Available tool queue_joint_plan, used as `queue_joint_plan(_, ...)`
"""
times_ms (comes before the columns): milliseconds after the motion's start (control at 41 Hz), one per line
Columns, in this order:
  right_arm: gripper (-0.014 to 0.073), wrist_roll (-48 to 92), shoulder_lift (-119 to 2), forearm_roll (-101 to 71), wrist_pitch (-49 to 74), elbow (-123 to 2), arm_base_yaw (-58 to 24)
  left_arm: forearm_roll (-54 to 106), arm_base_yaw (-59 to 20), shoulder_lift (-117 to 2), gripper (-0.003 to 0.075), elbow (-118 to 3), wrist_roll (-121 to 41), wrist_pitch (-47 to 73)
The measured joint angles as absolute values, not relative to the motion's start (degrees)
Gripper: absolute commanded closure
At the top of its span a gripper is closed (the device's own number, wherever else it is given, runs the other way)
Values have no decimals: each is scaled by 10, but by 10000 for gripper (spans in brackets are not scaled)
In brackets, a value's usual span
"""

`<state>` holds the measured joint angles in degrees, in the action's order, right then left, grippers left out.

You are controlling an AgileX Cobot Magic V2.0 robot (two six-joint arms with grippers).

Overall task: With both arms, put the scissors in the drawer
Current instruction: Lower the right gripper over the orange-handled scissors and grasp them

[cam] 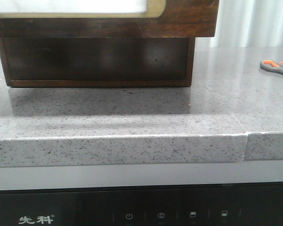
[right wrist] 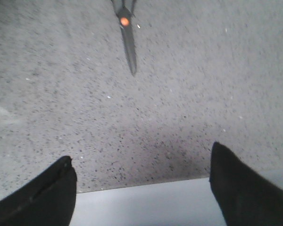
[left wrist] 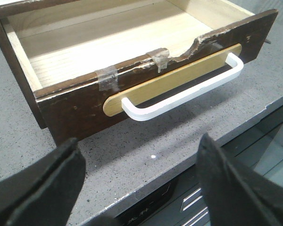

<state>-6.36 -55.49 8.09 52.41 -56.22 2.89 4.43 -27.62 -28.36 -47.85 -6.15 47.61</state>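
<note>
Nearest you, the left gripper (left wrist: pixel 139 183) and right gripper (right wrist: pixel 141 186) both hang with fingers apart, holding nothing. Beyond, the drawer (left wrist: pixel 85 101) stands pulled open; the scissors (cam: pixel 277 67) lie on the countertop (cam: pixel 132 117), well right.

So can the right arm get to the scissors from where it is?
Probably yes. The scissors lie flat on the bare grey countertop ahead of the right gripper, whose jaws are open, with nothing between them.
</note>
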Motion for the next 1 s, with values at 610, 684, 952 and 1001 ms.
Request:
queue_joint_plan(610,4,45,-936,-3,645,-873,44,44,-276,-284,226,-479,-61,474)
queue_joint_plan(684,4,46,-971,-13,651,-901,51,44,-276,-284,226,-479,-61,474)
queue_joint_plan(952,4,66,-1078,-39,660,-982,70,44,-276,-284,226,-479,-61,473)
queue_joint_plan(1001,4,67,-1094,-37,660,-993,70,44,-276,-284,226,-479,-61,473)
